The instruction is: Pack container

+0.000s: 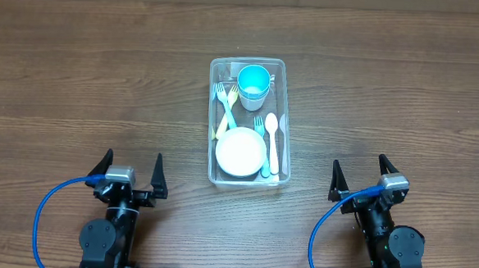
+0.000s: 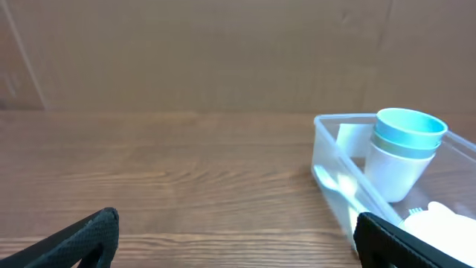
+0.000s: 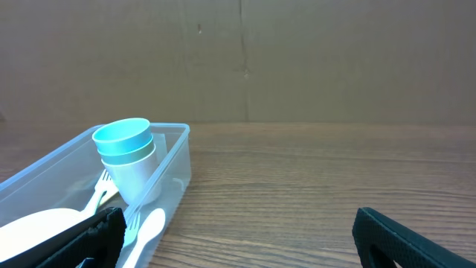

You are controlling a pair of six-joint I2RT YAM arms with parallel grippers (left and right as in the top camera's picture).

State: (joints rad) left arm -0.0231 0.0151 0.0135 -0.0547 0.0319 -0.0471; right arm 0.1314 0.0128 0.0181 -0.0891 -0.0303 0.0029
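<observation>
The clear rectangular container (image 1: 210,124) lies in the middle of the wooden table. Inside it are stacked cups, blue on top (image 1: 254,84), a white bowl (image 1: 240,151), pastel forks (image 1: 226,105) and a white spoon (image 1: 273,148). My left gripper (image 1: 132,163) is above the table near the front edge, left of the container, open and empty. On the other side my right gripper (image 1: 358,169) is likewise open and empty. The left wrist view has the container (image 2: 331,175) and cups (image 2: 405,149) at its right, beyond my left gripper (image 2: 236,238). The right wrist view shows them at its left, container (image 3: 175,167) and cups (image 3: 126,156), past my right gripper (image 3: 238,234).
Bare wood table (image 1: 79,68) stretches on both sides of the container. A brown cardboard wall (image 3: 297,59) stands behind the table's far edge. Blue cables (image 1: 51,202) loop beside each arm base.
</observation>
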